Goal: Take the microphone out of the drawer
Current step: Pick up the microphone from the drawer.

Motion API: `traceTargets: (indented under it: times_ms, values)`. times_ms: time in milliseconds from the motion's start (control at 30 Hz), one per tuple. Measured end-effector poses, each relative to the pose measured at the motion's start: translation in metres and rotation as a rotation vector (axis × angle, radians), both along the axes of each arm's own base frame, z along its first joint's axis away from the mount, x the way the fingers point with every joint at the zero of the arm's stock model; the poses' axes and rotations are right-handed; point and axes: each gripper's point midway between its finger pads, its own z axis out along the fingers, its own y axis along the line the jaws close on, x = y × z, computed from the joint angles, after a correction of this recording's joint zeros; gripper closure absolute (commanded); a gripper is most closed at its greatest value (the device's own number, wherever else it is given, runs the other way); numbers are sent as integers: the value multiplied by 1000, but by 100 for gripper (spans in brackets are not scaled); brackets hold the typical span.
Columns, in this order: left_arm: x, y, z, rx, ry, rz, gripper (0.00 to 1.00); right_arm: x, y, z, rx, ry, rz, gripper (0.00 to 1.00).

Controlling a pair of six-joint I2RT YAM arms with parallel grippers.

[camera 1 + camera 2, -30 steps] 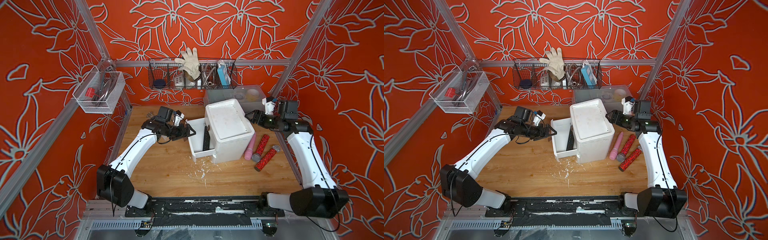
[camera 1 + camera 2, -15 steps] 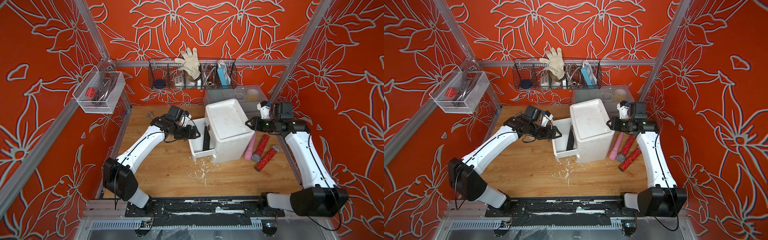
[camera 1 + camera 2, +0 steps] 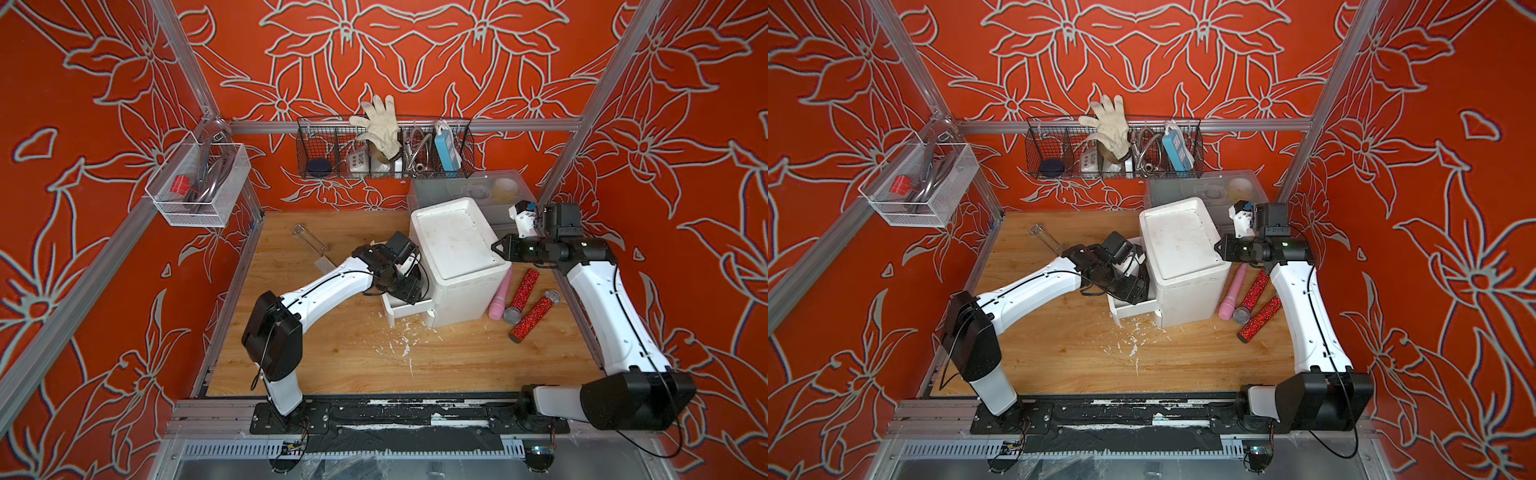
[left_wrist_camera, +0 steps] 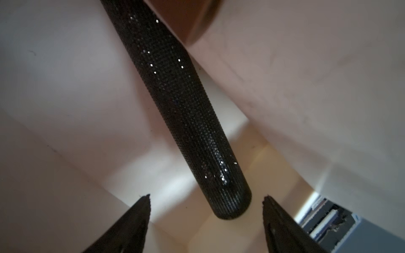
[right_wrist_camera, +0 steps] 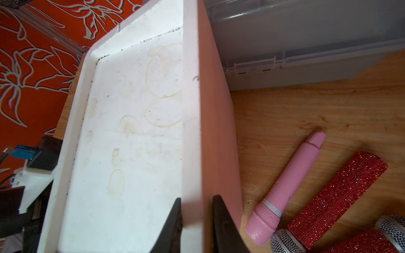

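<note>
The black textured microphone [image 4: 186,120] lies slantwise in the white drawer [image 4: 65,109], with one end toward the camera. My left gripper [image 4: 207,196] stands open in the drawer, its fingertips on either side of that end without touching it. In both top views the left gripper [image 3: 409,291] [image 3: 1133,291] covers the pulled-out drawer [image 3: 409,313] [image 3: 1133,309] and hides the microphone. My right gripper [image 5: 197,198] [image 3: 496,248] is shut on the right top rim of the white cabinet [image 5: 131,131] [image 3: 453,245] [image 3: 1177,241].
A pink microphone [image 3: 500,297] [image 5: 291,181] and two red glitter microphones [image 3: 524,286] [image 3: 532,316] lie on the table right of the cabinet. A clear plastic bin [image 3: 469,191] stands behind it. White crumbs [image 3: 399,340] lie before the drawer. A small metal tool [image 3: 309,241] lies at the back left.
My left gripper has moved right and down into the drawer, now covering the microphone from above. My right gripper has stayed at the cabinet's rim and closed on it.
</note>
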Motion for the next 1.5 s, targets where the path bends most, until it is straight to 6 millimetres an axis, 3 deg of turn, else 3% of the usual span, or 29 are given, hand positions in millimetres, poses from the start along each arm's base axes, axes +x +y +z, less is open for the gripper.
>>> traceTargets:
  times_ms: [567,767,1000,1267,1400,1500]
  values:
    - [25,-14,-7,-11,-53,81,23,1,-1,0,-11,-1,-13,90]
    - [39,-21,-9,-3,-77,117,31,4,-5,0,-21,2,-41,90]
    - [47,-18,-11,66,-98,137,51,6,-8,1,-24,4,-58,91]
    - [47,-15,-11,92,-110,139,42,6,-7,1,-24,10,-58,91]
    - [46,-17,-11,79,-98,147,26,6,-7,1,-22,10,-60,91]
    - [47,-17,-15,88,-94,157,25,6,-7,1,-22,10,-61,91]
